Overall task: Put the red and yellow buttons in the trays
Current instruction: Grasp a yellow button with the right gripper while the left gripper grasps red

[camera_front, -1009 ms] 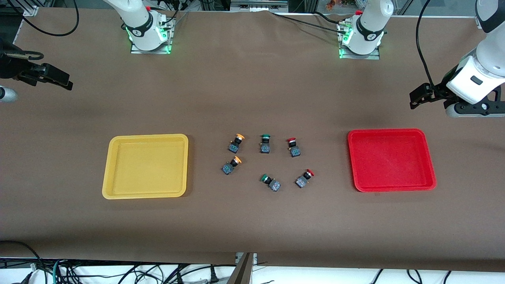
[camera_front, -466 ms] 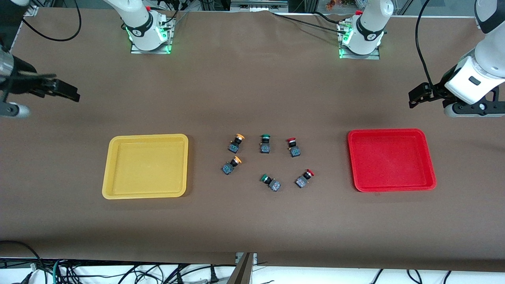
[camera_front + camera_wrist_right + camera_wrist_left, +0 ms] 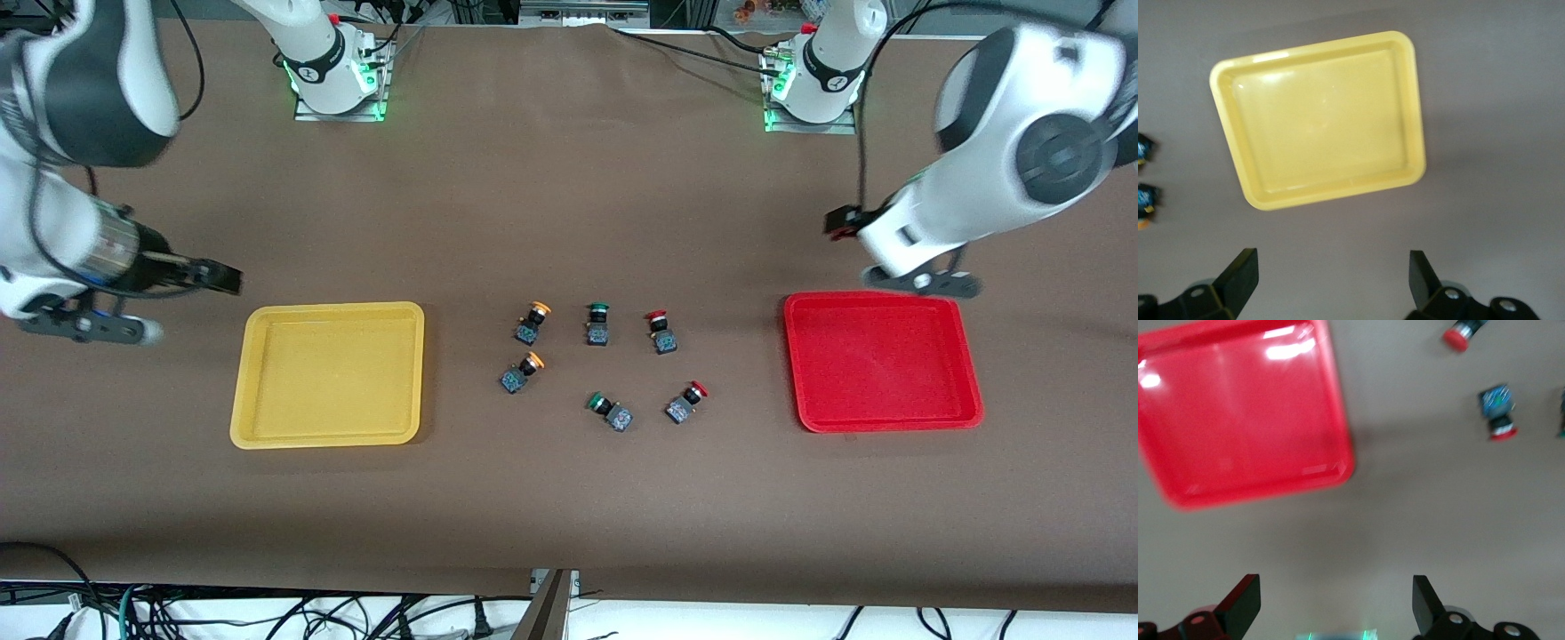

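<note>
Two red buttons (image 3: pixel 661 331) (image 3: pixel 685 402) and two orange-yellow buttons (image 3: pixel 533 322) (image 3: pixel 523 372) lie on the brown table between the yellow tray (image 3: pixel 329 373) and the red tray (image 3: pixel 880 360). Both trays hold nothing. My right gripper (image 3: pixel 222 280) is open and empty over bare table beside the yellow tray, which shows in the right wrist view (image 3: pixel 1325 120) past the gripper (image 3: pixel 1331 280). My left gripper (image 3: pixel 840 222) is open and empty over bare table beside the red tray. The left wrist view shows the gripper (image 3: pixel 1335 607), the red tray (image 3: pixel 1238 413) and a red button (image 3: pixel 1498 413).
Two green-capped buttons (image 3: pixel 597 323) (image 3: pixel 609 411) lie among the others in the middle. The arm bases (image 3: pixel 329 62) (image 3: pixel 813 76) stand along the table's edge farthest from the front camera. Cables hang below the table's near edge.
Both arms have swung in from the table's ends. The right gripper has come up beside the yellow tray and the left gripper beside the red tray. The buttons and trays have not moved.
</note>
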You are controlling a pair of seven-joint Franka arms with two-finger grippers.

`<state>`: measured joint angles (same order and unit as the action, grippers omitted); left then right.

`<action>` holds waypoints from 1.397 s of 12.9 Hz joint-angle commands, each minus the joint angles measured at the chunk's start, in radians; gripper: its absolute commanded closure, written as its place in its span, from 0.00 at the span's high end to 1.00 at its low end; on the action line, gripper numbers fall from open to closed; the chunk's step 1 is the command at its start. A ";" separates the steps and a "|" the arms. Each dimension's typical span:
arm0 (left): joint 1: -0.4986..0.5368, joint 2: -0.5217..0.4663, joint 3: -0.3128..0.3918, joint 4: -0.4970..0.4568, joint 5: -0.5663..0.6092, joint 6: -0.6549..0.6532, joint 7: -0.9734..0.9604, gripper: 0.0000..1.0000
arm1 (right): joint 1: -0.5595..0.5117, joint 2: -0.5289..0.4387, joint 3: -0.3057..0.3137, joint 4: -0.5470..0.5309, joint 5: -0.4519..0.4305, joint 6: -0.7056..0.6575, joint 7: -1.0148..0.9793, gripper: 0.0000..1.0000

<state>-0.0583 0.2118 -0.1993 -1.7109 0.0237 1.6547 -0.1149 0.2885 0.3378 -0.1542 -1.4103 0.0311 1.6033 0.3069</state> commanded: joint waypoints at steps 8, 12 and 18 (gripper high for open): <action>-0.210 0.299 -0.006 -0.083 -0.041 0.765 -0.368 1.00 | 0.288 0.332 -0.002 0.005 0.119 0.424 0.633 1.00; -0.241 0.386 -0.011 -0.139 -0.041 0.835 -0.506 1.00 | 0.383 0.427 0.013 0.005 0.121 0.523 0.739 1.00; -0.290 0.458 -0.003 -0.115 0.071 0.870 -0.609 0.66 | 0.451 0.498 0.062 0.002 0.118 0.593 0.818 1.00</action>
<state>-0.3530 0.6525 -0.2108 -1.8383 0.0123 2.5180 -0.7050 0.7285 0.8339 -0.0913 -1.4160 0.1374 2.1958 1.1181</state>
